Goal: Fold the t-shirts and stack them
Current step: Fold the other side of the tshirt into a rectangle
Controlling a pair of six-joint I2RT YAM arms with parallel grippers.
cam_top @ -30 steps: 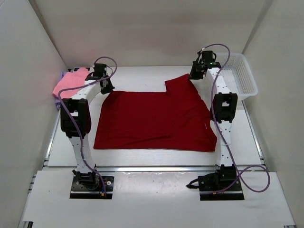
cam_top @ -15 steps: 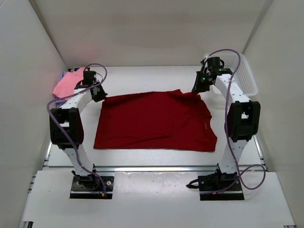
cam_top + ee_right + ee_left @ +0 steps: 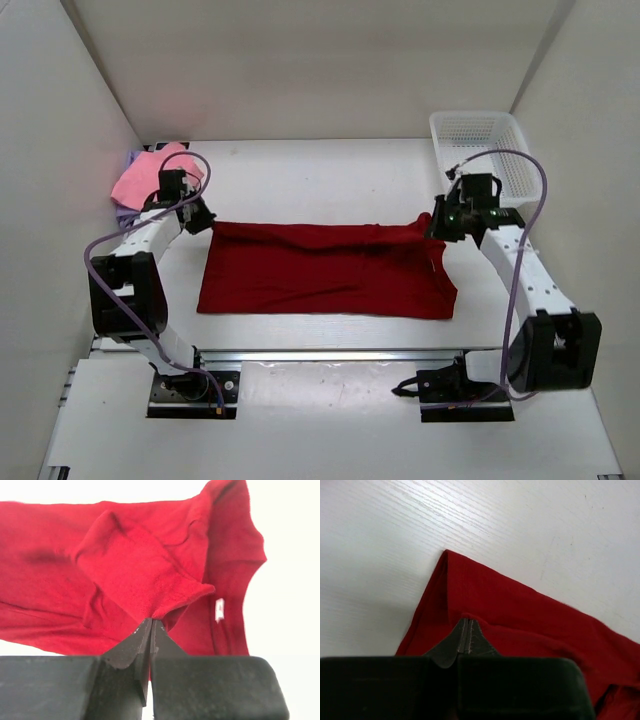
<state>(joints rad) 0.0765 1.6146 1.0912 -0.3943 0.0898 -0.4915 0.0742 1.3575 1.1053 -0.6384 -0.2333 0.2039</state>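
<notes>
Dark red t-shirt (image 3: 325,270) partly folded on table (image 3: 300,170). Left gripper (image 3: 206,224) clamped tight on its far-left corner, right gripper (image 3: 431,228) likewise on its far-right corner.

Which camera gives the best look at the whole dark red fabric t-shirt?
The top external view: the whole dark red fabric t-shirt lies in frame. The left wrist view shows only a pinched corner; the right wrist view, the bunched collar end.
</notes>
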